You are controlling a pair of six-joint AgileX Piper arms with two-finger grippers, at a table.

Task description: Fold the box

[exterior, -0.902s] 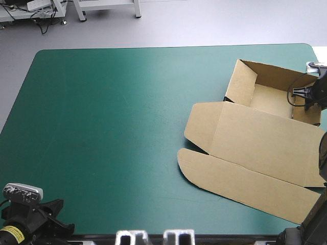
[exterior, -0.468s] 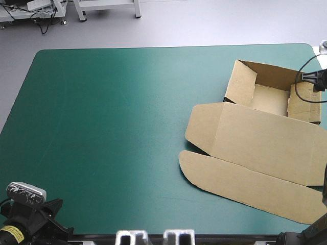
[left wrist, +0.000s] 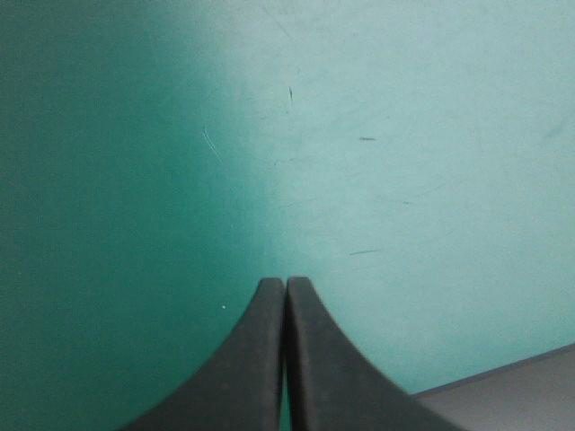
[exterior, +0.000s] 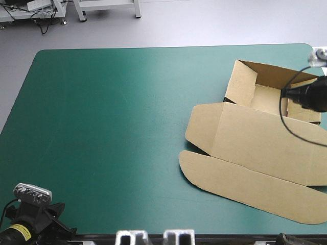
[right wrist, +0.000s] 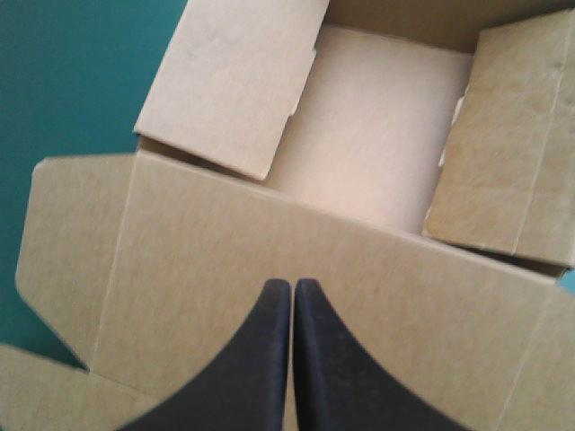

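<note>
The brown box (exterior: 255, 138) lies at the table's right side as an open tray (exterior: 265, 97) with its lid flat toward the front and a long rounded flap (exterior: 240, 184) beyond it. My right gripper (exterior: 286, 94) hovers over the tray's right wall, coming in from the right. In the right wrist view the right gripper (right wrist: 292, 283) is shut and empty above the lid panel (right wrist: 269, 260), with the tray floor (right wrist: 377, 135) and two raised side flaps ahead. My left gripper (exterior: 51, 220) sits at the front left corner; the left gripper (left wrist: 286, 280) is shut over the bare teal-green cover.
The box reaches close to the table's right edge (exterior: 319, 56), and its lid runs out of the high view there. In the left wrist view the table's front edge (left wrist: 503, 388) shows beside my left fingers, with grey floor beyond it.
My right gripper was inside the tray, then pulled back toward the table's right edge, and has now come in again over the tray's right wall. My left arm sank slightly toward the front edge.
</note>
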